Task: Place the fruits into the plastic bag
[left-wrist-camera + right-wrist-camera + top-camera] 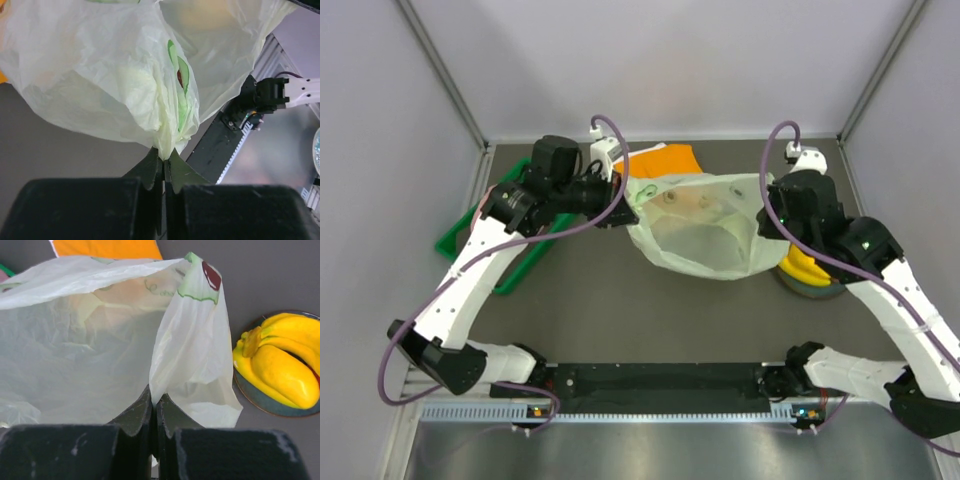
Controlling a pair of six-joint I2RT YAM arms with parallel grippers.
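The pale green plastic bag (700,228) with avocado prints hangs stretched open between both grippers at the table's middle back. My left gripper (620,200) is shut on the bag's left edge, a pinched fold of bag (165,140) between the fingers. My right gripper (768,215) is shut on the bag's right edge, bag film (170,375) caught at the fingertips. A bunch of yellow bananas (804,268) lies on a blue-grey plate (812,288) just right of the bag, below my right wrist. It also shows in the right wrist view (280,365).
An orange cloth (660,160) lies behind the bag, partly under it. A green tray (490,235) sits at the left under my left arm. A black rail (660,385) runs along the near edge. Grey walls close in on three sides.
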